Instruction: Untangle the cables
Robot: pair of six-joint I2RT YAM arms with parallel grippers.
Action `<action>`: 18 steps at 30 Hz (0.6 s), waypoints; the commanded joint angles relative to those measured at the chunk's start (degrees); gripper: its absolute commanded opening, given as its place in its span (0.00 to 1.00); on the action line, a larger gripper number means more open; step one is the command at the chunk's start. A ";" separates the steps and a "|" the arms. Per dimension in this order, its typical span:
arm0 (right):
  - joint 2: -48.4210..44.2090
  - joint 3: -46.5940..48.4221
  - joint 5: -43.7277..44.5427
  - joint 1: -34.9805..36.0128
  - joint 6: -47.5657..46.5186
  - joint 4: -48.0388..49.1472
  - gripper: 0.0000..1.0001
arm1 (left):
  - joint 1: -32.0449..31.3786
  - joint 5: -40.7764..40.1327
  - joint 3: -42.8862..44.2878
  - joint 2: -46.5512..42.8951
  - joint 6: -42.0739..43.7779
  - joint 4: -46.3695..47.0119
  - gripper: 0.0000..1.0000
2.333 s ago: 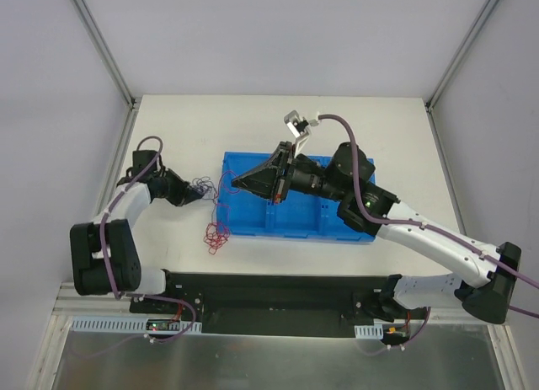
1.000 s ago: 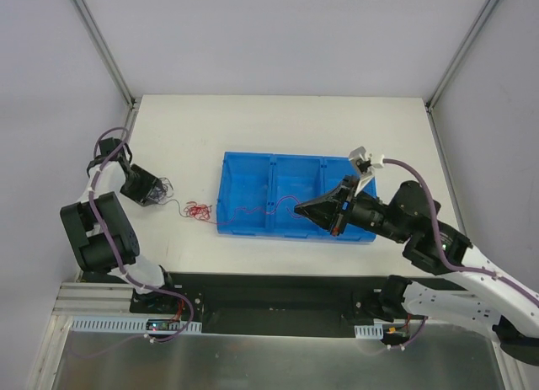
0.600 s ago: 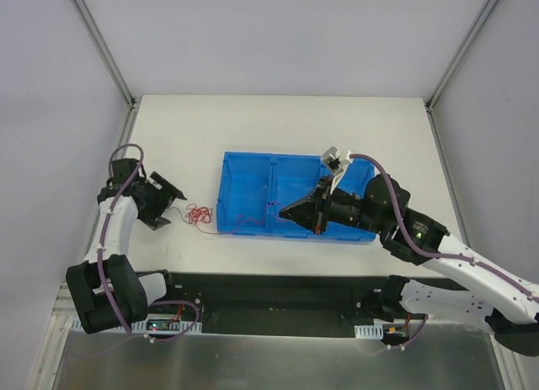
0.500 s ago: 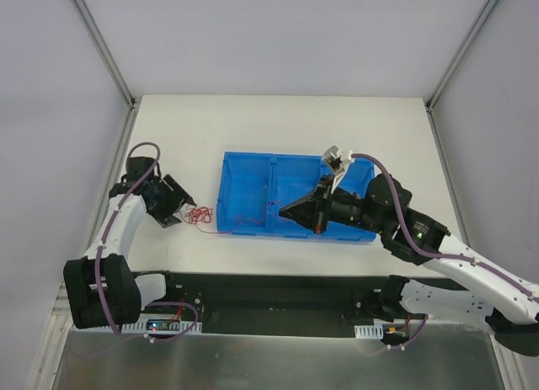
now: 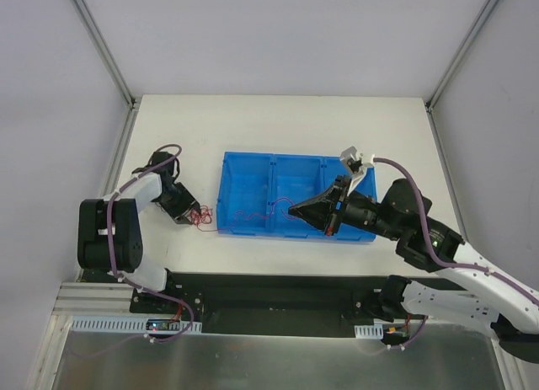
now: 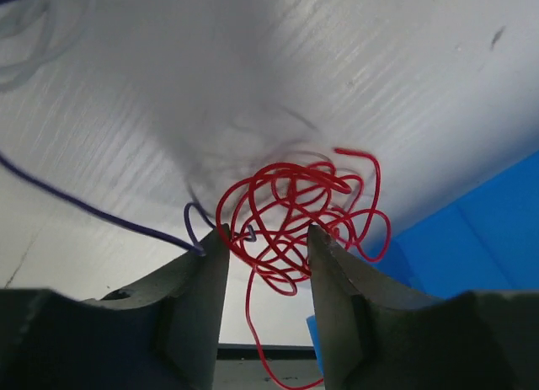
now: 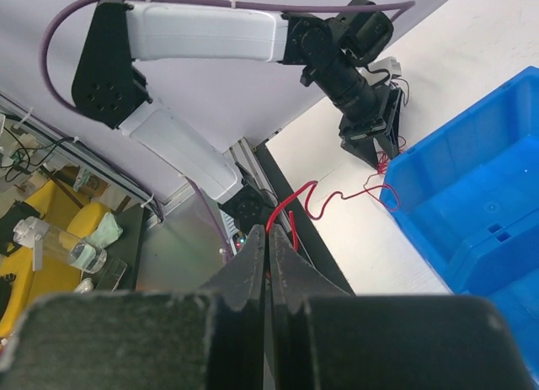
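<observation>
Rightward, the red strand (image 7: 301,195) is pinched in the pressed-together right pincer (image 7: 269,238), its knot (image 6: 295,217) being straddled by the half-spread left pincer (image 6: 268,240).

Glossy red cable (image 6: 287,189) (plastic-coated, smooth) on matt white table (image 6: 379,87).

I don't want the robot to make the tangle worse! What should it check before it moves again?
1. The left tool is open, with a finger on each side of the tangled red wire knot: ok.
2. The right tool is shut on the thin red wire: ok.
3. That wire crosses the blue plastic tray wall without snagging: cannot tell.
4. The dark purple wire is clear of the left tool: not ok, it reaches one finger.
</observation>
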 commanded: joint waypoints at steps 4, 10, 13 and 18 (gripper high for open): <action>-5.17 0.72 2.95 -0.12 -1.67 -2.53 0.01 | 0.85 -0.97 5.27 7.49 -1.54 2.54 0.12; -18.60 1.78 3.66 -0.03 -4.39 -12.02 0.01 | 8.05 2.53 6.94 9.16 -1.28 2.98 0.00; -25.73 0.64 7.95 -0.03 -4.92 -19.13 0.01 | 12.71 8.78 9.13 10.22 0.56 2.98 0.00; -37.51 -1.47 20.34 -0.03 -3.34 -27.42 0.01 | 15.62 9.05 11.42 9.52 3.02 2.63 0.03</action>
